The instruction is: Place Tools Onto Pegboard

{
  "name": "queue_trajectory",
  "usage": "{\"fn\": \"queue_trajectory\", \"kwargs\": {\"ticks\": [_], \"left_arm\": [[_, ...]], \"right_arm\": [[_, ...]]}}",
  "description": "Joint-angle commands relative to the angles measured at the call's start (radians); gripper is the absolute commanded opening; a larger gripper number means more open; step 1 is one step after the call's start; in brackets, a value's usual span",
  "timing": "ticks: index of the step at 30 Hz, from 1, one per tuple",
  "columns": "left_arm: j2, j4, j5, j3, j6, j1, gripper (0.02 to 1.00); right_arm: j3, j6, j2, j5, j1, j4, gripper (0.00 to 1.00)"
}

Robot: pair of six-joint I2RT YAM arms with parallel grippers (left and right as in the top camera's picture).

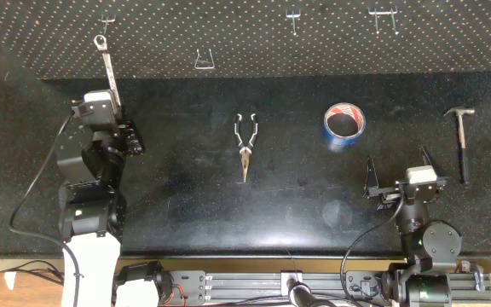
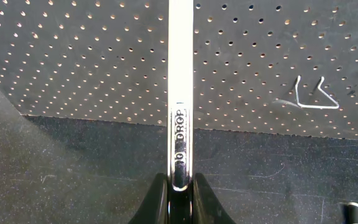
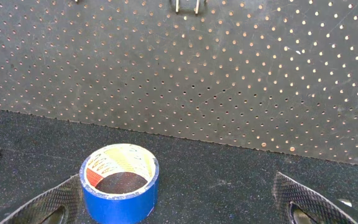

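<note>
My left gripper is shut on the handle of a silver wrench, holding it up against the dark pegboard; its ring end lies near a hook at the upper left. In the left wrist view the wrench shaft runs straight up from between my fingers. Pliers lie on the black table at centre. A blue tape roll sits to their right, and a hammer lies at the far right. My right gripper stands open near the table's front, facing the tape roll.
Wire hooks hang on the pegboard: a triangular one left of centre, also seen as a wire hook from the left wrist, one near the top middle and a double one at the upper right. The black mat has free room between the tools.
</note>
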Motion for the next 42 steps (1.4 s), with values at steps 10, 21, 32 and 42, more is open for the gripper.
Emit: {"fn": "queue_trajectory", "kwargs": {"ticks": [10, 21, 32, 42], "left_arm": [[0.059, 0.021, -0.031, 0.003, -0.013, 0.022, 0.027], [0.091, 0.051, -0.026, 0.003, -0.013, 0.023, 0.027], [0.160, 0.105, -0.026, 0.003, -0.013, 0.023, 0.027], [0.223, 0.161, 0.000, 0.003, -0.013, 0.023, 0.025]], "right_arm": [[-0.003, -0.010, -0.007, -0.009, -0.004, -0.006, 0.998], [-0.003, -0.010, -0.007, -0.009, -0.004, -0.006, 0.998], [-0.003, -0.010, -0.007, -0.009, -0.004, -0.006, 0.998], [-0.003, -0.010, -0.007, -0.009, -0.004, -0.006, 0.998]]}}
